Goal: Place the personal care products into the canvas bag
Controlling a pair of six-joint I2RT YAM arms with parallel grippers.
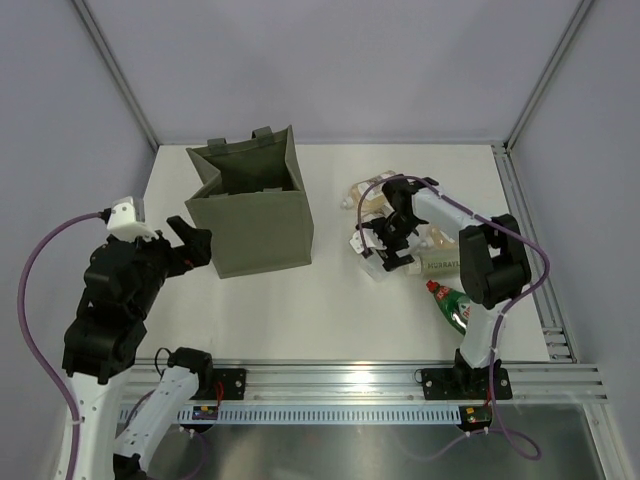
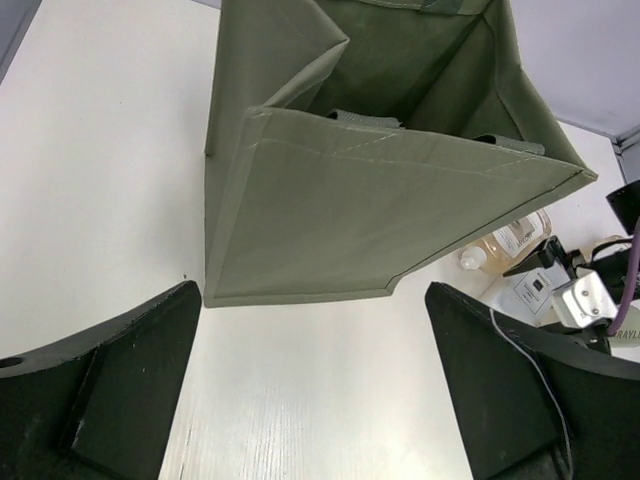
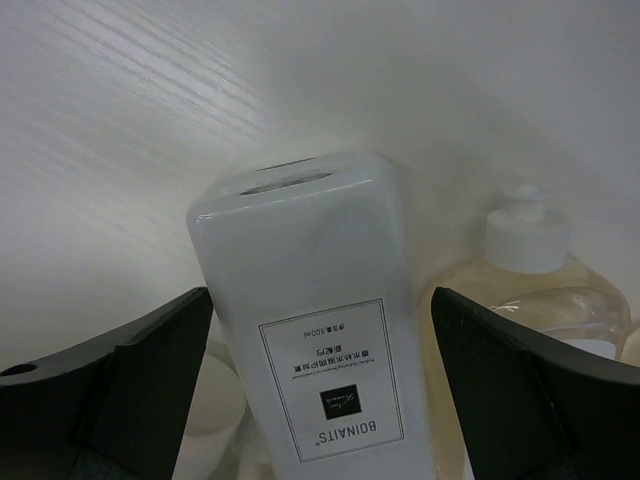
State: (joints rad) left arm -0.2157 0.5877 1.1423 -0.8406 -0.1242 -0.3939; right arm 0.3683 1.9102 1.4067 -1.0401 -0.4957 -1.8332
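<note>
The canvas bag (image 1: 255,210) is seen standing upright, mouth open, on the left half of the table (image 1: 340,310), towards the far side. The left gripper (image 1: 192,242) is held near the bag's near left corner, not touching it. Its jaws are spread wide and nothing is held between them.

The personal care products (image 1: 372,208) are gathered on the table to the right of the bag, apart from it. The right gripper (image 1: 390,245) is positioned low over the white bottle (image 3: 310,340), which lies flat on the table. Its jaws are opened wide and set on either side of that bottle, and a gap is visible on one side, so nothing is gripped. An amber bottle (image 3: 525,290) with a white cap is seen just beside the white bottle. A beige tube (image 1: 440,264) and a green bottle (image 1: 457,312) with a red cap are found nearer, at the right of the group.
</note>
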